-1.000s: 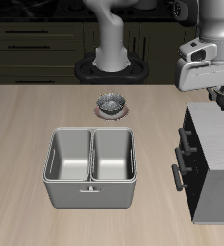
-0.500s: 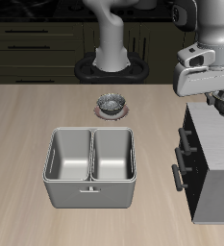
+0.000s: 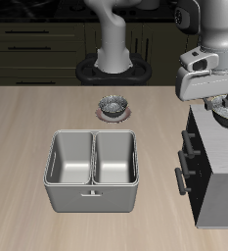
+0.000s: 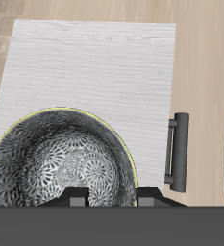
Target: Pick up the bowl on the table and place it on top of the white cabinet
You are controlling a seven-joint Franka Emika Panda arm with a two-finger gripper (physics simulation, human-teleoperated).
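On the surface (image 3: 27, 118), a wide beige wood-grain top, a grey two-compartment metal basin (image 3: 92, 171) sits toward the front edge. Both of its compartments show bare metal floors. Farther back, near the robot's base (image 3: 113, 69), stands a small speckled bowl with a reddish disc around its foot (image 3: 114, 105), well apart from the basin.

To the right of these, at the right side of the exterior view, the white cabinet (image 3: 215, 172) stands on the surface with its pale grey-white top facing up, its dark front turned toward the basin, and black bar handles (image 3: 182, 169) on that front.

Above the cabinet's back portion hangs the end effector (image 3: 226, 103), under the bulky white wrist of the arm. It is open at the bowl (image 3: 227, 112), whose grey speckled rim shows just below the wrist housing. The bowl is over the cabinet top; whether its base touches the top cannot be told from the exterior view.

From the wrist view, the bowl (image 4: 62, 164) fills the space directly under the end effector (image 4: 109, 200), its dark mottled inside open to the camera and its rim upright, level with the pale cabinet top (image 4: 94, 67) spread behind it. One black handle (image 4: 176, 149) shows past the top's edge, with the beige surface (image 4: 205, 58) beyond it.
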